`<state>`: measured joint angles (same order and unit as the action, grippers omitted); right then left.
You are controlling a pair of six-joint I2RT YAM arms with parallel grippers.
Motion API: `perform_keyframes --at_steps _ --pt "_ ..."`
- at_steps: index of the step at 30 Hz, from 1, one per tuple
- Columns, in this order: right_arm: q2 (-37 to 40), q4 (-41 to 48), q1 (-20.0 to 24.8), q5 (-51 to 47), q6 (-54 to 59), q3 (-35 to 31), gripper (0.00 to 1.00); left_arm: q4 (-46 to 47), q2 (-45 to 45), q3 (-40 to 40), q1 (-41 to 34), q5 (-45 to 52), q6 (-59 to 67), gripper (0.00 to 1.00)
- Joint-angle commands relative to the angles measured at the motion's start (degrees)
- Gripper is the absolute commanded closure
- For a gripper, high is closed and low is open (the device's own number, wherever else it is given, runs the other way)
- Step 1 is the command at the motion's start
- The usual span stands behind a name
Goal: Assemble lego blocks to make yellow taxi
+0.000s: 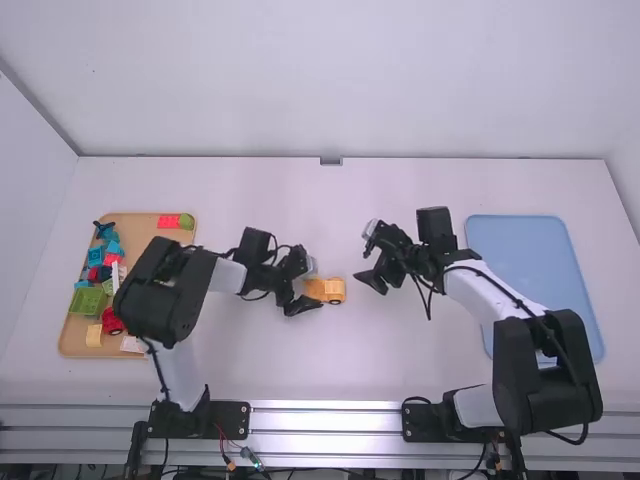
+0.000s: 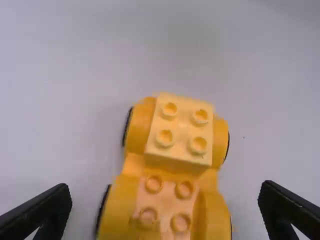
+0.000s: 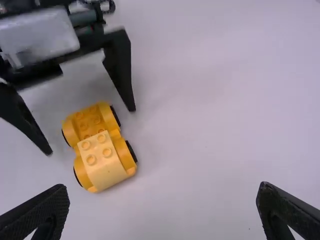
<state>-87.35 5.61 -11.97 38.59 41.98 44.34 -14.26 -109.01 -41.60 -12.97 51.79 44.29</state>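
My left gripper (image 1: 308, 290) is low over the mid-table, at the left end of the yellow-orange car (image 1: 334, 291). In the left wrist view my left gripper (image 2: 165, 210) stands open, fingers apart on either side of the car base (image 2: 132, 170), touching neither side. A pale yellow sloped brick (image 2: 180, 131) sits on one end of the base. To the right of the car, my right gripper (image 1: 370, 268) is open and holds nothing; in the right wrist view my right gripper (image 3: 162, 205) has the car (image 3: 107, 172) beyond its fingers.
A tan tray (image 1: 75, 335) at the left carries green, blue, red and yellow blocks, partly beneath the left arm. On the right lies a blue tray (image 1: 520, 245), with the right arm over its near edge.
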Motion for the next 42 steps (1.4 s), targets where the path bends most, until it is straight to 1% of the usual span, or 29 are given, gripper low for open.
perform_keyframes --at_steps 1,5,7,8,12,13,15,16,18,19,20,21,24,26,29,31,32,33,36,37,40,41,42 --pt "0.46 -0.94 -0.81 0.11 -0.15 -0.09 0.01 5.2 8.37 -0.02 3.39 -2.08 -1.46 0.01" --pt "0.46 -3.76 -0.79 0.17 -0.22 -0.09 0.01 18.78 19.69 -0.02 9.94 -4.46 -1.44 0.01" --pt "0.46 -6.27 -0.83 0.2 -0.2 -0.09 0.01 27.19 26.93 -0.02 15.47 -7.69 -3.23 0.01" --pt "0.46 -7.56 -0.76 0.24 -0.2 -0.09 0.01 30.03 30.03 0.0 18.47 -10.27 -6.47 0.01" --pt "0.46 -11.19 -0.79 0.17 -0.24 0.04 0.01 36.22 37.4 0.02 27.8 -19.5 -16.63 0.01" --pt "0.46 -12.83 -0.79 0.22 -0.24 0.17 0.01 38.71 40.04 0.04 32.39 -24.35 -19.8 0.01" --pt "0.46 -13.31 -0.81 0.15 -0.2 1.11 0.01 41.24 42.86 0.04 39.74 -32.63 -26.77 0.01" --pt "0.46 -13.25 -0.85 0.13 -0.22 1.42 0.01 41.4 43.28 0.04 41.33 -34.69 -28.61 0.01" --pt "0.46 -12.37 -0.83 -0.26 -0.2 2.95 0.01 41.48 43.65 0.04 48.94 -43.06 -36.76 0.01" --pt "0.46 -12.17 -0.76 -0.42 -0.17 3.21 0.01 41.46 43.58 0.04 49.99 -43.89 -37.51 0.01" --pt "0.46 -11.56 -0.72 -1.11 -0.2 3.87 0.01 41.66 43.15 0.04 52.59 -44.96 -38.62 0.01" --pt "0.46 -10.14 -0.85 -3.02 -0.2 5.22 0.01 41.75 42.05 -0.02 57.33 -45.16 -38.53 0.01" --pt "0.46 -7.67 -0.83 -5.99 -0.2 7.3 0.01 41.77 38.99 -0.66 63.8 -44.74 -38.47 0.01" --pt "0.46 -5.62 -0.83 -8.04 -0.2 8.92 0.01 43.76 35.65 -2.43 67.98 -42.27 -35.01 0.01" --pt "0.46 -1.9 -0.83 -11.06 -0.13 12.11 0.01 50.01 27.04 -8.59 74.75 -34.56 -26.58 0.01" --pt "0.46 -0.74 -0.83 -11.72 0.13 13.09 0.01 52.17 23.98 -10.99 76.24 -34.25 -24.65 0.01" --pt "0.46 0.87 -0.74 -12.11 0.72 14.45 0.01 55.78 18.95 -15.26 77.85 -34.4 -22.25 0.01" --pt "0.46 1.36 -0.72 -12.07 0.9 15.06 0.01 57.77 16.06 -17.92 78.34 -34.4 -19.85 0.01" --pt "0.46 1.2 -0.72 -12.09 0.55 15.85 0.01 60.46 10.95 -22.73 78.62 -35.04 -15.08 0.09" --pt "0.46 0.94 -0.72 -12.09 0.42 16.15 0.01 61.13 8.83 -24.74 78.51 -35.8 -12.61 0.15" --pt "0.46 1.11 -0.85 -12.11 0.46 17.11 0.01 62.42 5.44 -27.19 77.77 -37.7 -8.37 0.15" --pt "0.46 1.31 -0.83 -12.09 0.42 17.55 0.01 62.64 4.42 -27.56 77.33 -38.32 -5.75 0.1" --pt "0.46 1.36 -0.83 -12.09 0.35 17.68 0.01 62.71 4.17 -27.63 77.22 -38.84 -4.94 0.1"
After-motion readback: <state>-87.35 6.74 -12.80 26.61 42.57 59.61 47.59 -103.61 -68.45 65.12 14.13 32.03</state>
